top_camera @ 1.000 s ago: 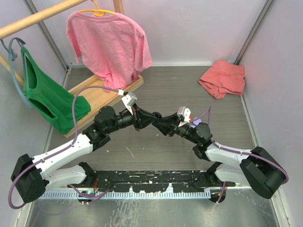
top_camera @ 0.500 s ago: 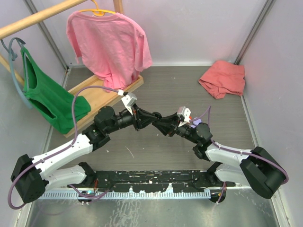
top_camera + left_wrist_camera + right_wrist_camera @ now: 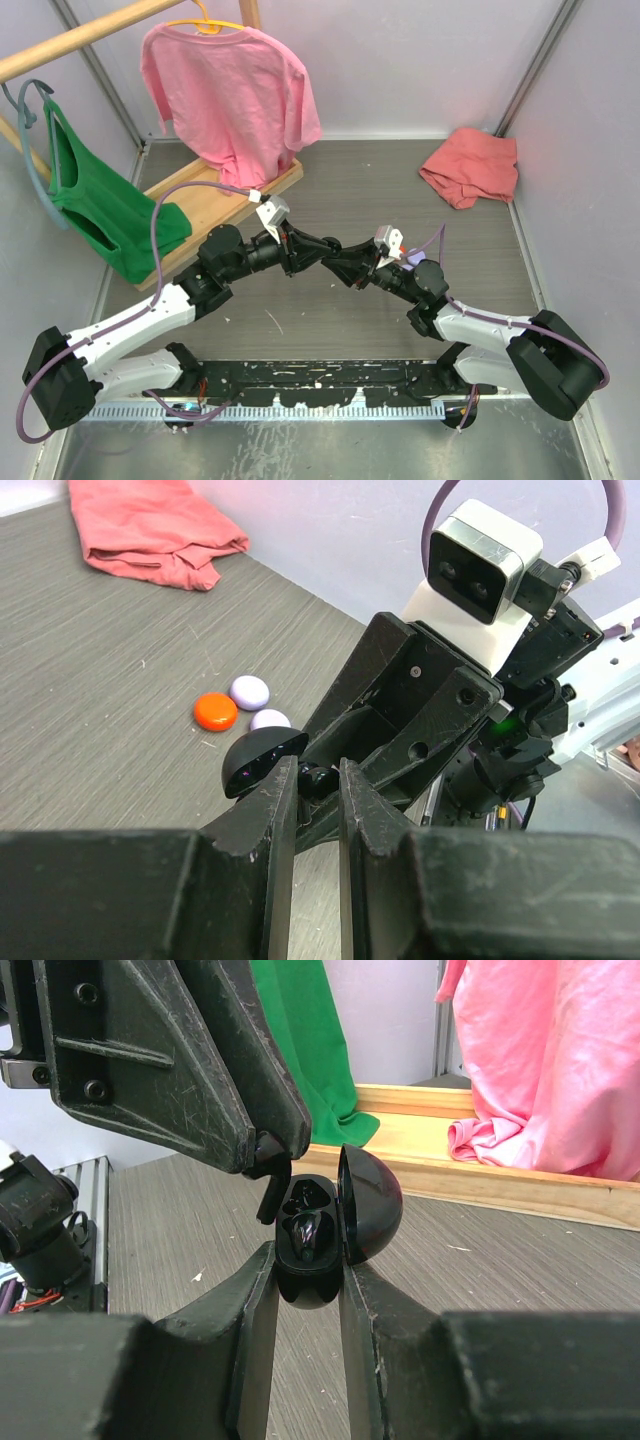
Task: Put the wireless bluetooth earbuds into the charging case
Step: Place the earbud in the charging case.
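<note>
Nothing has visibly shifted: left gripper (image 3: 318, 770) stays pinched on a black earbud (image 3: 268, 1188) at the open charging case (image 3: 312, 1278) clamped by the right gripper (image 3: 308, 1258); the left wrist view best shows an orange case (image 3: 215, 712) and lilac cases (image 3: 249, 691) on the table beyond.

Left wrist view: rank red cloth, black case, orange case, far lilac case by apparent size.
Largest: red cloth; then black case, though nearness inflates it; orange case and far lilac case look alike, unranked.
</note>
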### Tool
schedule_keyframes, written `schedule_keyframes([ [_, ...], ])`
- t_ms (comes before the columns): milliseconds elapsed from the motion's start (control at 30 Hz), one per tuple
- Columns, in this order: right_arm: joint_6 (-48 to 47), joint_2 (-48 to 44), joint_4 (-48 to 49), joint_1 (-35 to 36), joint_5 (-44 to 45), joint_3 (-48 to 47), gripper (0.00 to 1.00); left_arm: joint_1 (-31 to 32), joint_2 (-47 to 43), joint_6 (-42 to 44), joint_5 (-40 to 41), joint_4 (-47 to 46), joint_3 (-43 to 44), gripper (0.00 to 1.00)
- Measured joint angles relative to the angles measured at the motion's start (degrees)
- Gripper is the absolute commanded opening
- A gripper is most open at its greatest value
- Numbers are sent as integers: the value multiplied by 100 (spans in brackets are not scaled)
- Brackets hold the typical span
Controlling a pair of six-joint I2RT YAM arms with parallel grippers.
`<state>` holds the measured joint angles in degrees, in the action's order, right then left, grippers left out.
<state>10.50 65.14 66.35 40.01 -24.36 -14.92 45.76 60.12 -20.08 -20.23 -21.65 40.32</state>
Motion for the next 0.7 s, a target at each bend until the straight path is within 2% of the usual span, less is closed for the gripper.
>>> schedule_keyframes([
  [700, 0, -9, -17, 0, -63, 0, 3, 0, -13, 63, 7, -4, 74, 13],
])
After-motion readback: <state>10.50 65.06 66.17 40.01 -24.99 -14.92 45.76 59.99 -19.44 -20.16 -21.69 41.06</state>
